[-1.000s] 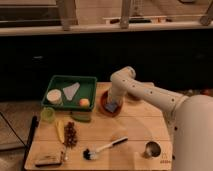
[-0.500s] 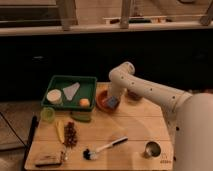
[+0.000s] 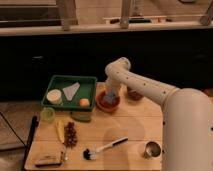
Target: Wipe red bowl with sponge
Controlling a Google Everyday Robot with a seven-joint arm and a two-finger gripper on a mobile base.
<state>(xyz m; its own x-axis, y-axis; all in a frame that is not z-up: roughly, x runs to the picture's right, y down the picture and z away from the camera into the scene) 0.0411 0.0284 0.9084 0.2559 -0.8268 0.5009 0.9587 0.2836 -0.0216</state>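
The red bowl (image 3: 107, 104) sits on the wooden table (image 3: 125, 127) just right of a green tray. My gripper (image 3: 110, 96) hangs from the white arm straight down into the bowl. It is shut on the blue-grey sponge (image 3: 111, 95), which sits over the bowl's inside. The arm's end hides the bowl's middle and back rim. A smaller, darker brown-red bowl (image 3: 134, 94) stands to the right, partly behind the arm.
The green tray (image 3: 89, 84) holds a white bowl (image 3: 54, 95), a pale wedge (image 3: 71, 90) and an orange lump (image 3: 84, 102). A green cup (image 3: 47, 114), banana (image 3: 60, 130) and grapes (image 3: 71, 134) lie at the left. A brush (image 3: 102, 148) and metal cup (image 3: 151, 149) are at the front.
The arm's end with the sponge has shifted a little left and back over the red bowl. The bowl has also shifted a little left and back. Nothing else on the table has moved.
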